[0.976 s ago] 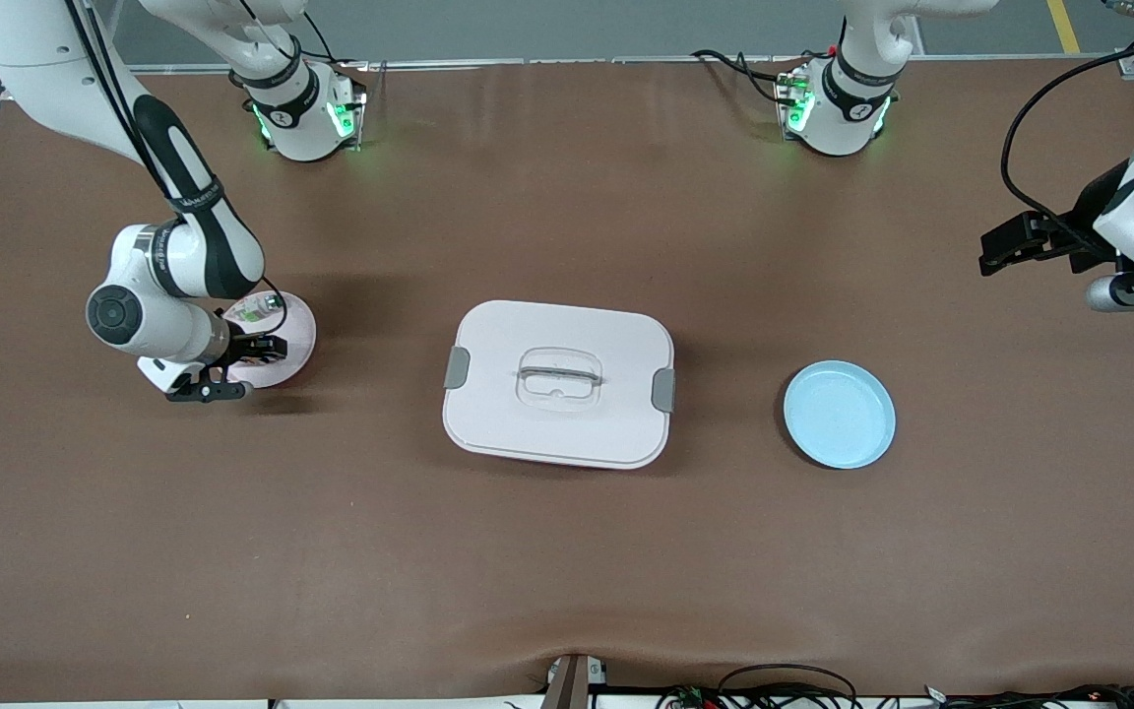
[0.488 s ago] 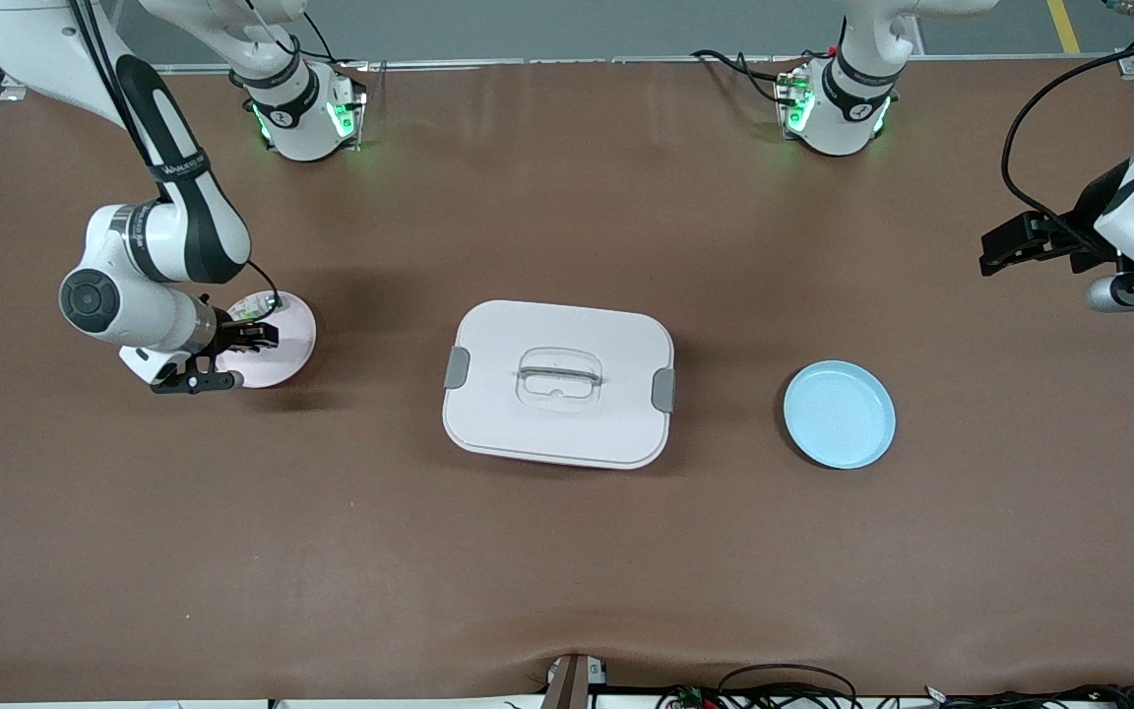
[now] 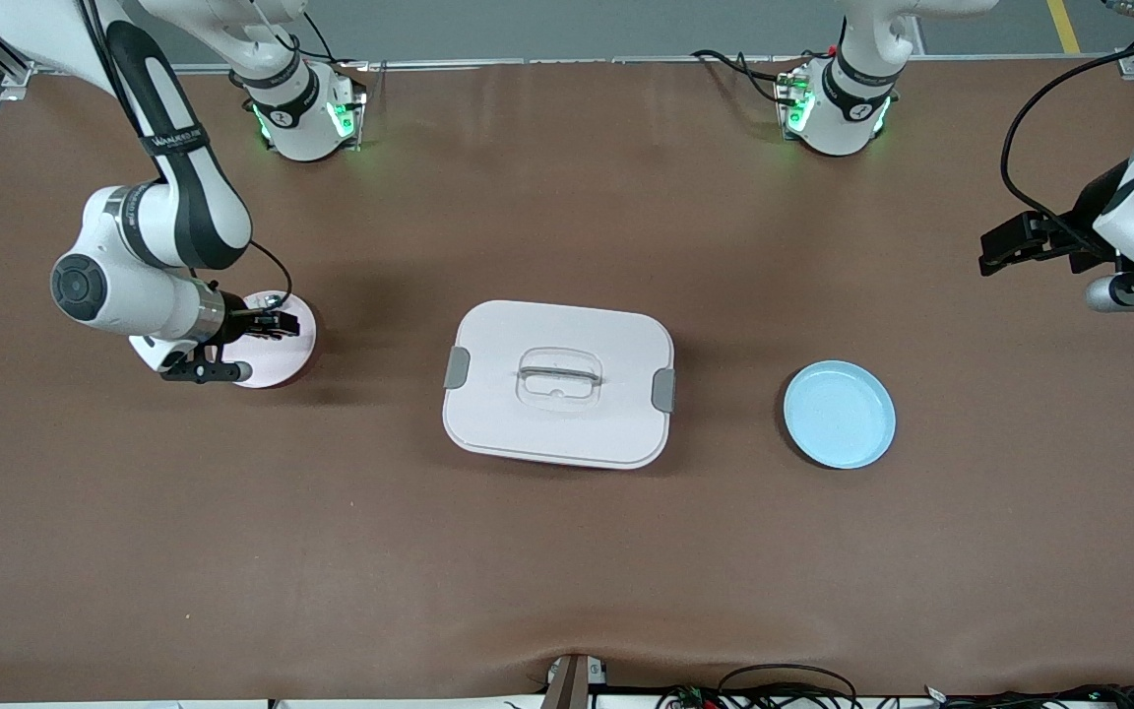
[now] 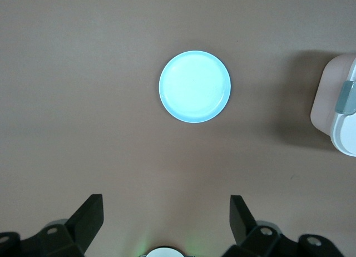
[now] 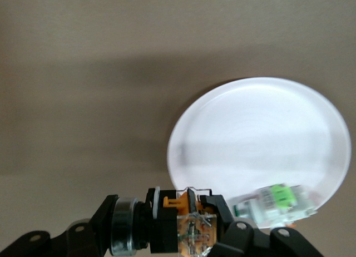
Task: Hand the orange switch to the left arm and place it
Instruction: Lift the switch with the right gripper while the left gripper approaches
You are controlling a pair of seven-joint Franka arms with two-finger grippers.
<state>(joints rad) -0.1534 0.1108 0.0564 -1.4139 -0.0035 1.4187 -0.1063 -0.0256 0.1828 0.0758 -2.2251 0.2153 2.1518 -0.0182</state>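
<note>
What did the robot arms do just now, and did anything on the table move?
The right tool, shut on the orange switch, lifted it off the pink plate and drew back a little toward the right arm's end of the table. The green-and-silver part stayed on that plate. The left tool waited, open, and the box and blue plate did not move.

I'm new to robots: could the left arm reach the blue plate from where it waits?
Probably yes. The left gripper hangs open over bare table with the blue plate in plain sight; the box sits off to one side, not between them.
</note>
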